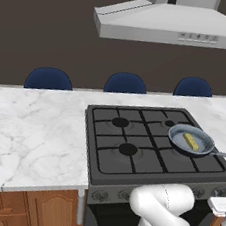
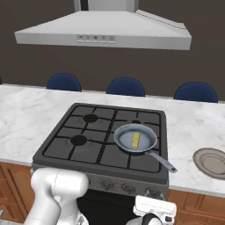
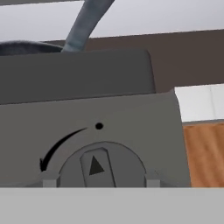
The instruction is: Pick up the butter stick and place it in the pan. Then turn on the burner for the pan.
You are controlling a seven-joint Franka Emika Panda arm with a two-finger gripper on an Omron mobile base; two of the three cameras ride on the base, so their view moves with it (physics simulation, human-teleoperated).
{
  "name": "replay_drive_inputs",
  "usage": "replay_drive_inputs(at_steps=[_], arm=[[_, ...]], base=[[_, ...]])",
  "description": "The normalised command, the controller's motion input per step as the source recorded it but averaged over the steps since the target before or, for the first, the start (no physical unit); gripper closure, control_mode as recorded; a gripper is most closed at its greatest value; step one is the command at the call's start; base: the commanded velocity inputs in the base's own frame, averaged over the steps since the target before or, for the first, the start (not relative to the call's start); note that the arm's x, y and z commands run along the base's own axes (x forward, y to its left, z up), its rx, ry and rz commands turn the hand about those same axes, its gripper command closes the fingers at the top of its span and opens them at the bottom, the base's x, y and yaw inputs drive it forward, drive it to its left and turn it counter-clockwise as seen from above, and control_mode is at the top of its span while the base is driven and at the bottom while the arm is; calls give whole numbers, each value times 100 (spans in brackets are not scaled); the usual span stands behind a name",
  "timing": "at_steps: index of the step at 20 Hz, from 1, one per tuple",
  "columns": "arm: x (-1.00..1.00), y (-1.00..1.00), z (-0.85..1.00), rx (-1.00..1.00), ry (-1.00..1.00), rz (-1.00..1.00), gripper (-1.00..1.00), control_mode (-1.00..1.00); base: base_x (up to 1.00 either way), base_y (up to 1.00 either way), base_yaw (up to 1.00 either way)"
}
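Pale-yellow, the butter stick [image 2: 136, 139] is already seen lying inside the pan [image 2: 124, 133] on the near right burner, its long axis running near to far, so only the burner knob [image 3: 101, 168] is judged to remain. That knob is met straight ahead of the gripper [image 3: 98, 184] and very close, at the right end of the stove front, its pointer upright under the dot; whether the fingers are closed on it cannot be told. Free room is left right of the panel edge, while the pan handle [image 3: 85, 24] overhangs above
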Motion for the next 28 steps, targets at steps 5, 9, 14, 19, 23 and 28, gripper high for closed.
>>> replay_drive_inputs(at_steps=[5, 9, 14, 19, 23, 28], arm=[[0, 0, 0, -13, 0, 1, 100, -100], [0, 0, 0, -12, 0, 1, 100, -100], [0, 0, 0, -13, 0, 1, 100, -100], [0, 0, 0, -13, 0, 3, 100, -100], [0, 0, 0, -13, 0, 4, 100, -100], [0, 0, 0, -15, 0, 3, 100, -100]], base=[[0, 0, 0], [0, 0, 0], [0, 0, 0], [0, 0, 0], [0, 0, 0], [0, 0, 0]])
